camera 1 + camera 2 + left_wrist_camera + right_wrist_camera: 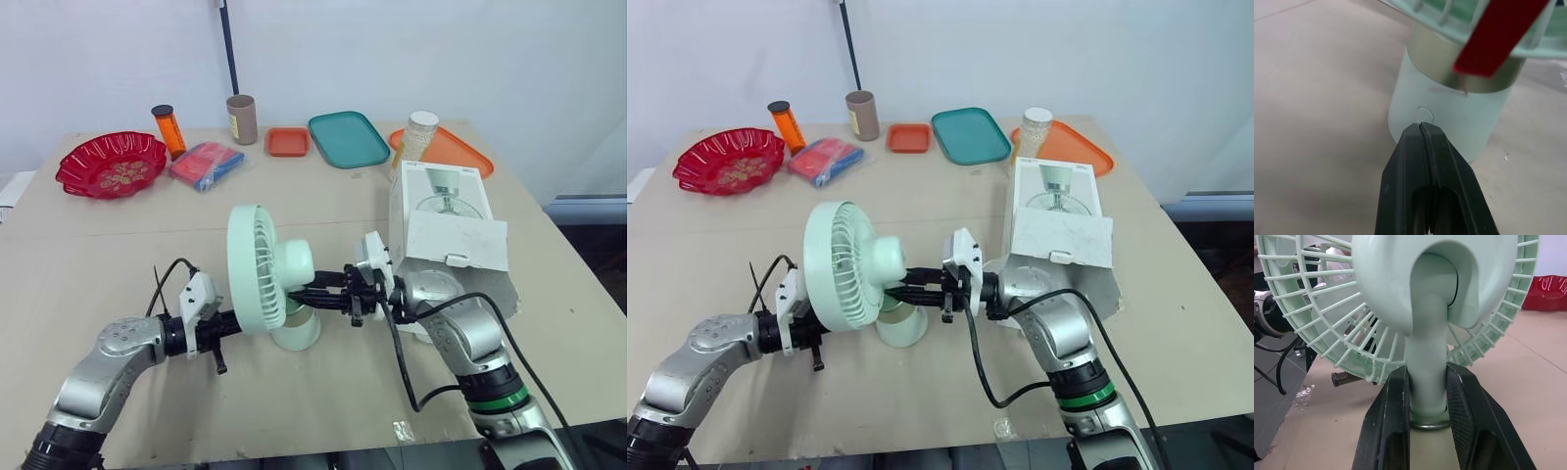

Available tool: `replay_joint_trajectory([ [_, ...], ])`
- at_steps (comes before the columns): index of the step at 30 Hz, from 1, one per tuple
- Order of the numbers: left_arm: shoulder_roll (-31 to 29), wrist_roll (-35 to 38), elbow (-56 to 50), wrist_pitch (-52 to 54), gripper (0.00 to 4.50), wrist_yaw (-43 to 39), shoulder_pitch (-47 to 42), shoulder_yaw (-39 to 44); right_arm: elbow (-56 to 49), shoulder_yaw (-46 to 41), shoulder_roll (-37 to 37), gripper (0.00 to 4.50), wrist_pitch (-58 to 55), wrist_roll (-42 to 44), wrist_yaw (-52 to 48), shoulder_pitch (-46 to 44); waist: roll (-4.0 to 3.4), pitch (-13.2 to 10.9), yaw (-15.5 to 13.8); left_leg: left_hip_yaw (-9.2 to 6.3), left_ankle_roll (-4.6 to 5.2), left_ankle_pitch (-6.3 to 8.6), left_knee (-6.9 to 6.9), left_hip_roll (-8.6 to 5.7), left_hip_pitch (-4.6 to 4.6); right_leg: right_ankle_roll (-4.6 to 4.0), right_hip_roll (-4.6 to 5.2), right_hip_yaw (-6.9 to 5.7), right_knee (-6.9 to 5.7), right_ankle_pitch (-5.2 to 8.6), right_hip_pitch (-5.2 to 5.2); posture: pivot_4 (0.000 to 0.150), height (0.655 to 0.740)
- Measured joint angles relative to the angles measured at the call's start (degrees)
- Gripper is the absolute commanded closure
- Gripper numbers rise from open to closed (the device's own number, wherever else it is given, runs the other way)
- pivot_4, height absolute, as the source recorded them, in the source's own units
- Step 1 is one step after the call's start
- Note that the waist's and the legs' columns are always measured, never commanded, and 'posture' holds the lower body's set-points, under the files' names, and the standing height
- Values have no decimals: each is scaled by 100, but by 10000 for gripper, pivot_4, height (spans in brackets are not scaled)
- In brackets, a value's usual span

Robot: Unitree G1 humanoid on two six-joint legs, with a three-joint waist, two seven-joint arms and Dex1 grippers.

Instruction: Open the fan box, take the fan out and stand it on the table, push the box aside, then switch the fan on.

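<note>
The pale green fan (263, 266) stands upright on its round base (298, 333) in the middle of the table. From the right, my right gripper (1427, 379) is shut on the fan's neck, with a black finger (1393, 406) on each side of the stem. My left gripper (1421, 128) is shut, and its tip sits at the base's side wall, just below a small round button (1423, 115). The white fan box (446, 211) lies to the right of the fan, behind my right arm, with its end flap hanging open.
Along the table's far edge stand a red bowl (111, 164), an orange bottle (168, 130), a red and blue packet (206, 164), a brown tube (241, 118), a small orange tray (288, 141), a teal tray (348, 138), a white jar (419, 137) and an orange tray (456, 152).
</note>
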State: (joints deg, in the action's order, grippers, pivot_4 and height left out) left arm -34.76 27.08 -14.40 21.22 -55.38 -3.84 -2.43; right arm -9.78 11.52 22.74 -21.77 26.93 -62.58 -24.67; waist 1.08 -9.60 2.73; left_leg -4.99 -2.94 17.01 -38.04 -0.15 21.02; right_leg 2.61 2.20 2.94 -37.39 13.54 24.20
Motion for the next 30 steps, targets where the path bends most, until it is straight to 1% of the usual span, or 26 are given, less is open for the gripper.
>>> replay_joint_trajectory([
  [6, 100, -31, 36, -31, 44938, -27, -77, -27, -86, 0, 19, 35612, -2, -7, 33, 69, 0, 1, -2, 0, 0, 0, -3, 0, -1, 0, 0, 0, -1, 0, -2, 1500, 7400],
  [30, 196, -77, 146, 58, 44938, -130, -196, -52, -240, 40, 64, 35612, -57, -19, 157, 109, -1, 4, -7, -5, 1, 1, -7, -3, 0, 0, 2, -2, -2, 0, -6, 1500, 7400],
])
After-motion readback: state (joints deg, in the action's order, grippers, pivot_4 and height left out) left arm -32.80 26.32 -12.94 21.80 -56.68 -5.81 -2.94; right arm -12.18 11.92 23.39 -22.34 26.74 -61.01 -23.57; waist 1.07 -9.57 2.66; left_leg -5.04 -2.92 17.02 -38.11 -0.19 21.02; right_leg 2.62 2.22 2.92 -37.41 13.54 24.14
